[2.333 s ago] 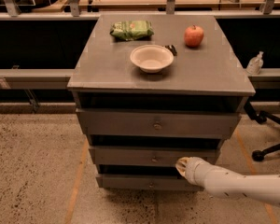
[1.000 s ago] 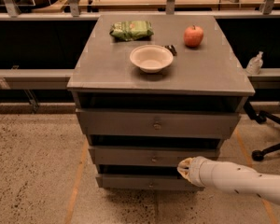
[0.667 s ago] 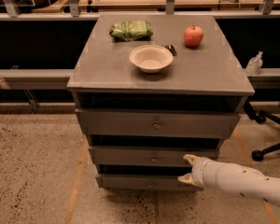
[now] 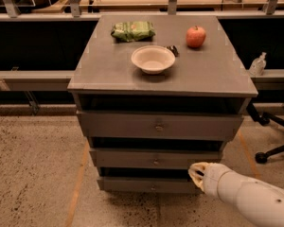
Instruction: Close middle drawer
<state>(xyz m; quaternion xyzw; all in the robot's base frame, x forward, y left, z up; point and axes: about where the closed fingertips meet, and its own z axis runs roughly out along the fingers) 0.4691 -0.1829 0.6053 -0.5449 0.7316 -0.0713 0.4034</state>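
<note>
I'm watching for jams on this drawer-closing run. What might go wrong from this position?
The gripper sits right of the knob, at the lower edge of the middle drawer. Pushing there might skew the drawer so it binds, or slip down onto the bottom drawer. A hard shove might also jolt the bowl and apple on top.

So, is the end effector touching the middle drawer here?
Cannot tell. In the camera view the end effector sits at the lower edge of the middle drawer; neither contact nor a gap shows plainly.
</note>
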